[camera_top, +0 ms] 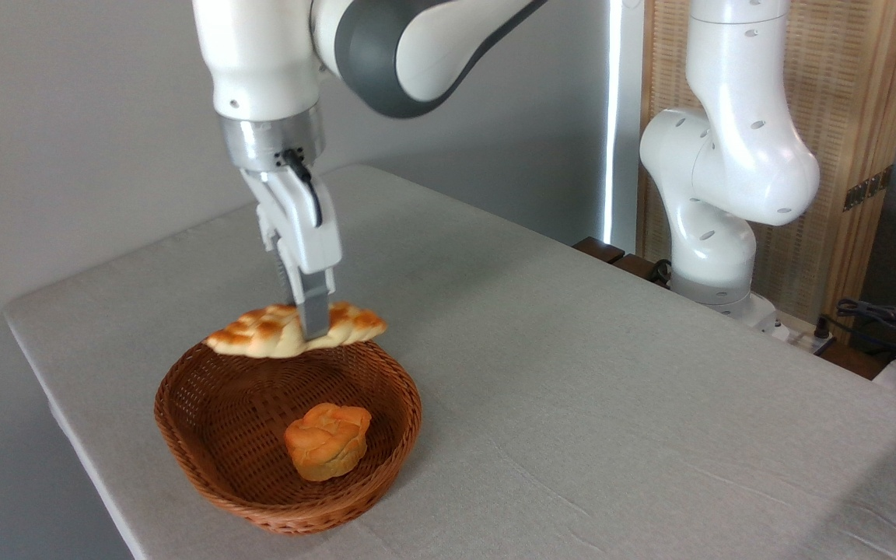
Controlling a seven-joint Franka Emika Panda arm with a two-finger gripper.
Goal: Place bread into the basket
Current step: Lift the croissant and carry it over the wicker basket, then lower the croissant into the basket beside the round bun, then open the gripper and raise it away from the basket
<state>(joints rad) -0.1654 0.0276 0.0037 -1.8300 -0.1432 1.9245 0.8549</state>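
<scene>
The bread (261, 333), a long flat braided loaf with toasted bumps, hangs level over the far rim of the basket (183, 420). My gripper (309, 330) is shut on the loaf near its middle, one grey finger (313, 311) showing in front of it, the other hidden behind. The oval brown wicker basket sits on the table near the left front corner, under and just in front of the loaf. The loaf appears clear of the rim, though its underside is close to it.
A small round knotted orange bun (328, 440) lies inside the basket, right of centre. The grey table (572, 373) stretches to the right and back. The arm's white base (716, 257) stands at the table's far right edge, with cables (883, 319) beyond.
</scene>
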